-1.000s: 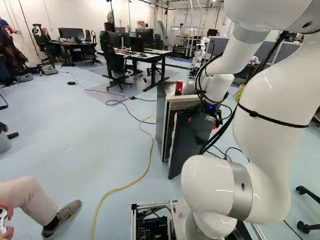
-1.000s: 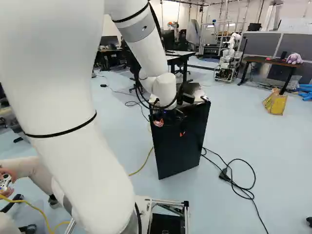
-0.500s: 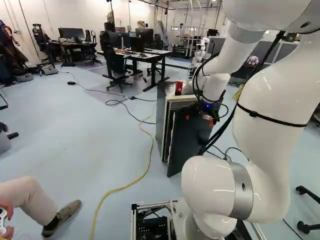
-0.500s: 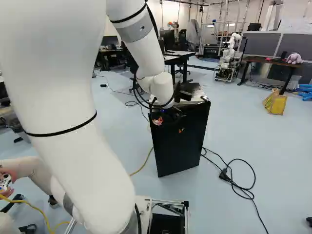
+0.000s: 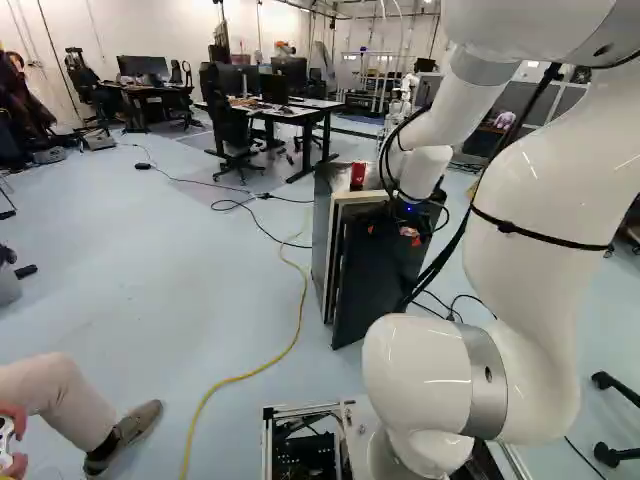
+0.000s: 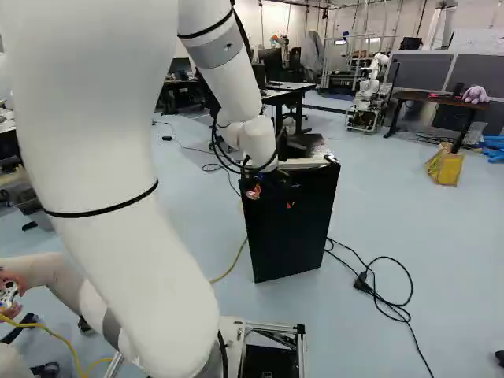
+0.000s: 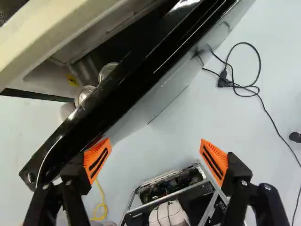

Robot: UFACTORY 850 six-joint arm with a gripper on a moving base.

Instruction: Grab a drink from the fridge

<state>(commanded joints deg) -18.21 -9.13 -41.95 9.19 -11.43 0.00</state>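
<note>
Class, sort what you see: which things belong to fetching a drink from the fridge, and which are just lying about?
Part of the job:
- gripper
- fridge
- fridge door
- cans behind the door

Just lying about:
- yellow cable on the floor
- yellow bag
- purple soft toy on a desk

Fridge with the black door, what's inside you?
Through the gap by the black door, two round silver tops show, one near the other, probably drink cans, plus a yellow label. The door and the fridge walls hide the rest.
</note>
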